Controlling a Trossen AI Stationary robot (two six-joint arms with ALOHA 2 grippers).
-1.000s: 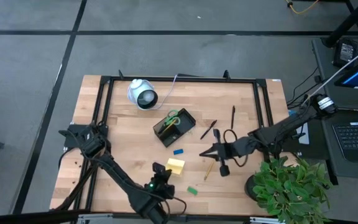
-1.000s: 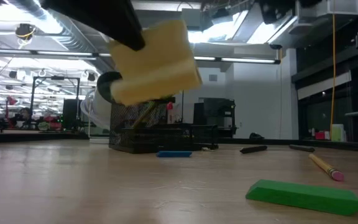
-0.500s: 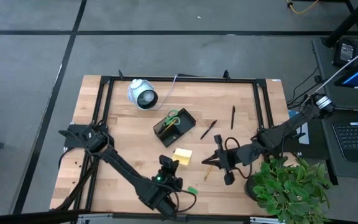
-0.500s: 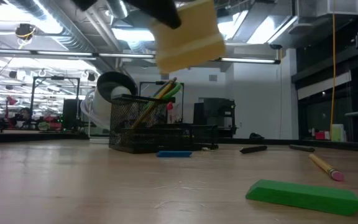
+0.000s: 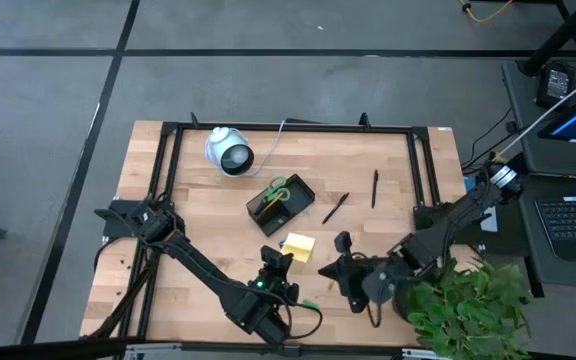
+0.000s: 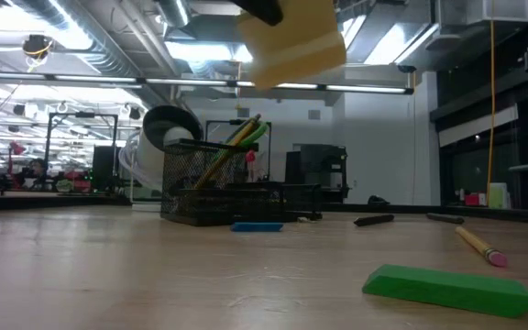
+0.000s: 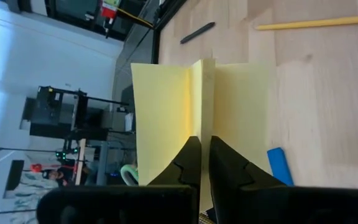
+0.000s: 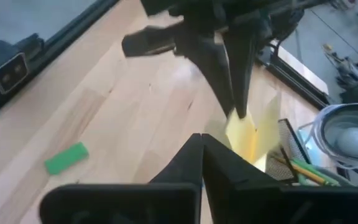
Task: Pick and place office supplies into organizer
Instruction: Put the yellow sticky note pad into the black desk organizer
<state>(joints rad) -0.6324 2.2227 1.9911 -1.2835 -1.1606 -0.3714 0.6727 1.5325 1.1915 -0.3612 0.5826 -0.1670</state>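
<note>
On the wooden table point(image 5: 208, 215), the green block point(image 6: 450, 286) lies nearest. Above it, the left gripper point(image 7: 201, 158) is clamped on the yellow sticky-note pad point(image 5: 298, 246), near the black organizer point(image 5: 280, 204). The right gripper point(image 8: 202, 155) has its fingers together.

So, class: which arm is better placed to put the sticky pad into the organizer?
Left. Its hand already grips the pad in the air, just short of the organizer. The right hand is shut and empty.
</note>
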